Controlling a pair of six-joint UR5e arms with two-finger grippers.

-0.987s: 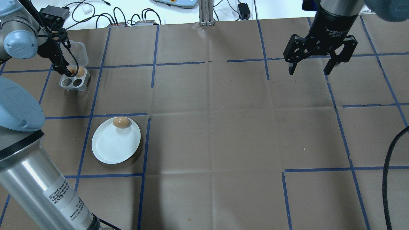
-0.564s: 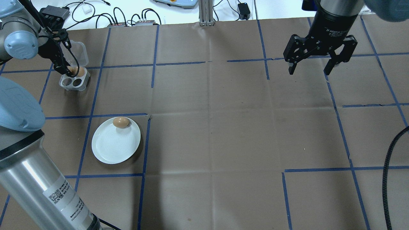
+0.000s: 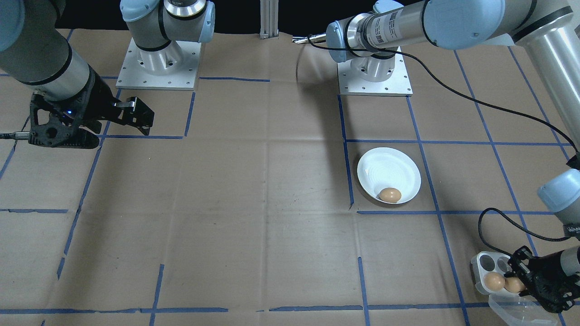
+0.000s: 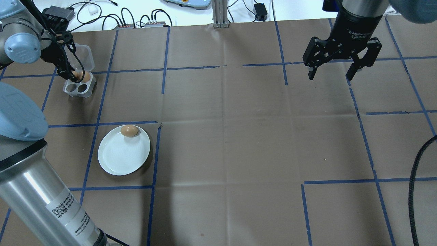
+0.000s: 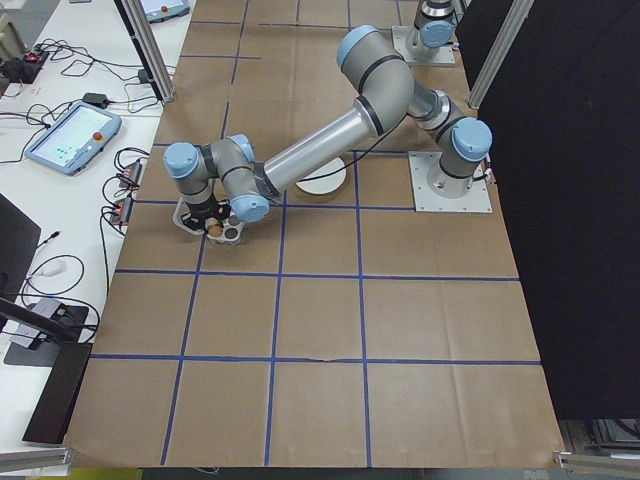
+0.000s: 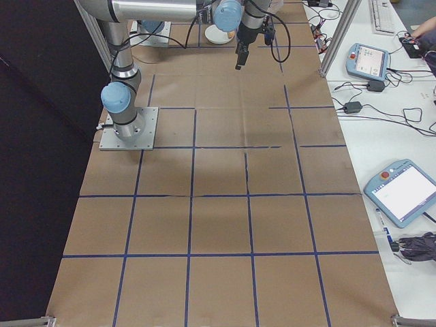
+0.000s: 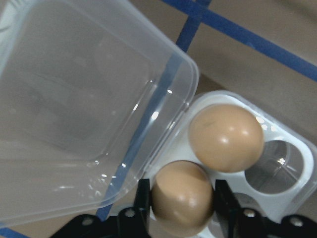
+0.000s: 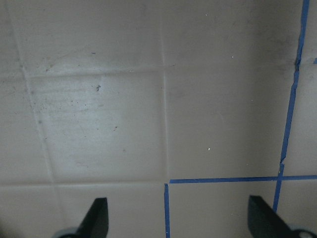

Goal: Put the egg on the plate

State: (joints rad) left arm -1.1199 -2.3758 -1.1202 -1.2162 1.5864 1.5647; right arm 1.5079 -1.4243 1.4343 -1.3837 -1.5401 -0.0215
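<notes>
Two eggs sit in the egg tray (image 4: 79,85) at the table's far left corner, one egg (image 7: 182,197) pinched by the left gripper (image 7: 181,208), so an uneven squeeze could crack or drop it before the plate (image 4: 119,157), while the right gripper (image 4: 341,65) hangs open.

— Any writing you can read?
— Only white lettering on the right arm's black wrist (image 4: 356,32): "2F Adaptive", the rest cut off.
— And the left arm's label (image 4: 70,213)?
— QR codes and print too small to read.
</notes>
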